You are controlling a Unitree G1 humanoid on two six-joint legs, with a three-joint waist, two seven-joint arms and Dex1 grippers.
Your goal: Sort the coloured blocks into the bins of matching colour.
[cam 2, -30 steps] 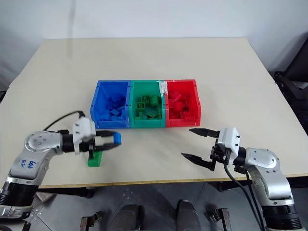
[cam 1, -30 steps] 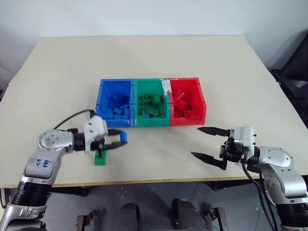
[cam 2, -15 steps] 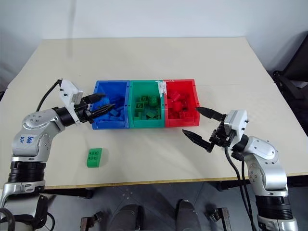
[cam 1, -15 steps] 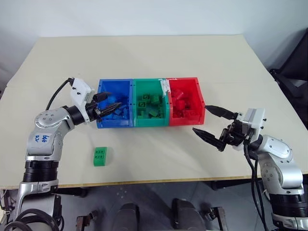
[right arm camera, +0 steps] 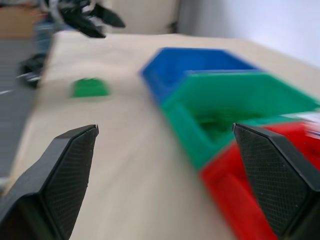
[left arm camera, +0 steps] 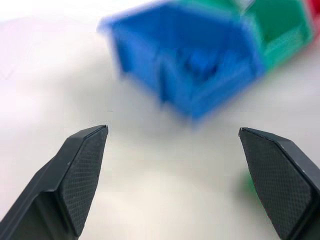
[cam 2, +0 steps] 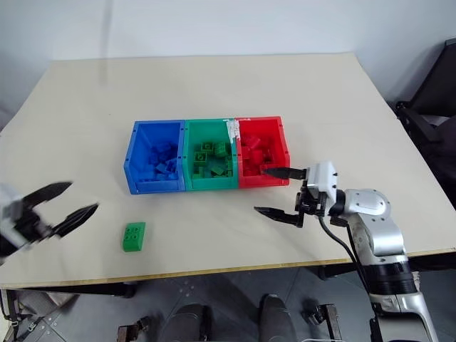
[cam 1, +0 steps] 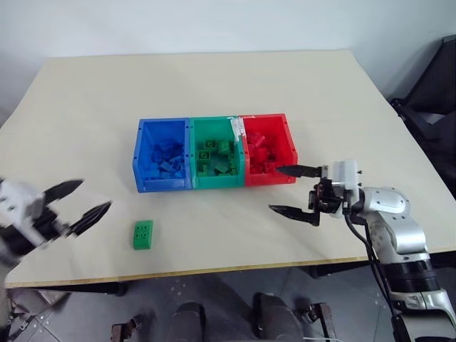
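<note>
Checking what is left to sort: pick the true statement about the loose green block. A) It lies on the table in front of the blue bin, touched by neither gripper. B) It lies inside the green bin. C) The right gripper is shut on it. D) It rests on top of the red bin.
A: the green block lies on the table in front of the blue bin, with the open left gripper and right gripper both apart from it.
</note>
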